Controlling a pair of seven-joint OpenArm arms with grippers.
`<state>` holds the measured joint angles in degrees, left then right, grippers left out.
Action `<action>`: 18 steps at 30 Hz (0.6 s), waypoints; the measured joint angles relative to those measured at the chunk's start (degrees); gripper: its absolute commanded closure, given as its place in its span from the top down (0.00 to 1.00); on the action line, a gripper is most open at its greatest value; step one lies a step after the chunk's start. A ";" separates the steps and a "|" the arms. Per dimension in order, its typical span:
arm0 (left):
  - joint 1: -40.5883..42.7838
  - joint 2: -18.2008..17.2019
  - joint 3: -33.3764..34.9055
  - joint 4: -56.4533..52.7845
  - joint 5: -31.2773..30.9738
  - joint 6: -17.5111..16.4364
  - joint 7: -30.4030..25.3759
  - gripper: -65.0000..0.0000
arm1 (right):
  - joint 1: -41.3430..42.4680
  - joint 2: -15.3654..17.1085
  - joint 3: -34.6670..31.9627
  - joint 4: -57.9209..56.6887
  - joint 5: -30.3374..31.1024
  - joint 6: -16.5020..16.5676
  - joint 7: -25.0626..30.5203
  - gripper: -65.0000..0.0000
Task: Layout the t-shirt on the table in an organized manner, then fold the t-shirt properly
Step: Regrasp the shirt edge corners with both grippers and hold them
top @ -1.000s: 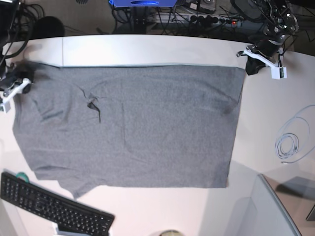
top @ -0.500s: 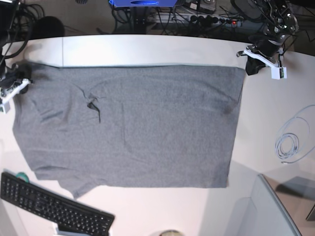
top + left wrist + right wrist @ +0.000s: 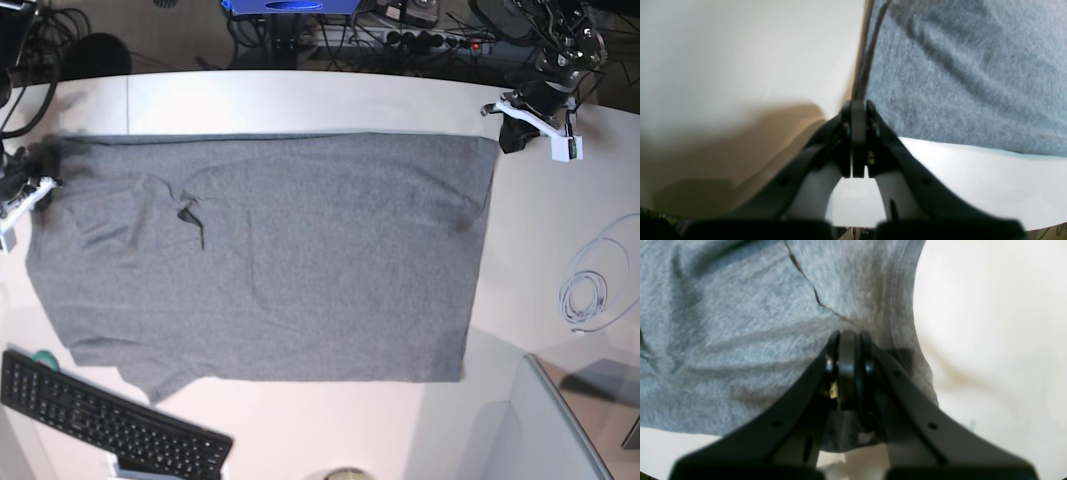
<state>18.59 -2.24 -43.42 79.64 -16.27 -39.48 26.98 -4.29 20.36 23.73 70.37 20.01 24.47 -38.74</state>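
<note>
The heather-grey t-shirt lies spread flat on the white table, with small creases near its left side. At its far right corner, my left gripper is shut, and in the left wrist view the gripper hovers empty by the hem where the t-shirt meets the bare table. My right gripper sits at the far left corner. In the right wrist view, that gripper is shut on a fold of the t-shirt beside the table.
A black keyboard lies at the front left, touching the shirt's lower corner. A coiled white cable rests right of the shirt. A grey panel stands at the front right. Cables and a power strip run behind the table's back edge.
My right gripper has closed on the shirt's far left corner. The left gripper has stayed put.
</note>
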 measured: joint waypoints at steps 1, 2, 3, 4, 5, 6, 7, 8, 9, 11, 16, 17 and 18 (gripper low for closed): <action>0.00 0.02 0.00 0.02 0.00 0.00 0.00 0.00 | 0.31 0.00 0.00 -0.52 0.17 0.00 0.15 0.04; 0.02 0.00 0.00 0.02 0.02 0.00 0.00 0.00 | 0.50 0.02 0.00 -1.25 0.17 0.00 0.20 0.04; 0.02 -0.02 0.00 0.00 0.02 0.00 0.00 0.00 | 0.61 0.00 0.00 -2.05 0.02 0.00 0.37 0.04; 0.02 -0.02 -0.02 0.00 0.00 0.00 0.00 0.00 | 0.61 0.00 0.00 -2.62 -0.04 0.00 0.42 0.04; 0.02 0.00 -0.04 0.00 0.02 0.00 0.00 0.00 | 0.59 0.00 0.00 -3.04 -0.07 0.00 0.37 0.04; -0.02 0.13 -0.74 0.00 0.00 -0.07 0.04 0.00 | 0.63 0.00 0.00 -3.28 -0.13 0.00 0.15 0.04; -0.15 0.13 -1.68 0.02 -0.02 -0.07 0.00 0.00 | 0.79 0.00 0.00 -3.28 -0.09 0.00 0.15 0.04; -0.22 0.09 -2.60 0.00 0.00 0.00 0.00 0.00 | 1.14 0.02 0.00 -3.28 -0.09 0.00 0.15 0.04; -0.17 -0.07 -3.30 0.00 0.00 0.00 -0.02 0.00 | 1.62 0.09 0.00 -3.61 -0.07 0.00 0.39 0.04; -0.13 -0.24 -3.54 0.02 0.04 0.02 0.00 0.00 | 2.54 0.13 0.00 -4.39 -0.07 0.00 0.61 0.04; -0.28 -0.90 -4.74 0.11 -0.02 -0.02 -0.04 0.00 | 2.36 0.15 0.00 -5.53 0.00 -0.02 0.59 0.04; -0.13 -1.14 -4.83 0.11 0.00 -0.02 -0.02 0.00 | 2.36 0.15 0.00 -5.53 -0.11 0.00 0.46 0.04; 0.04 -1.38 -4.87 0.11 0.02 0.00 0.02 0.00 | 2.56 0.11 0.00 -5.53 -0.11 0.00 0.39 0.04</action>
<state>18.63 -3.62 -48.29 79.75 -16.25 -39.48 27.00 -1.74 20.47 23.73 64.84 19.90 24.47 -38.35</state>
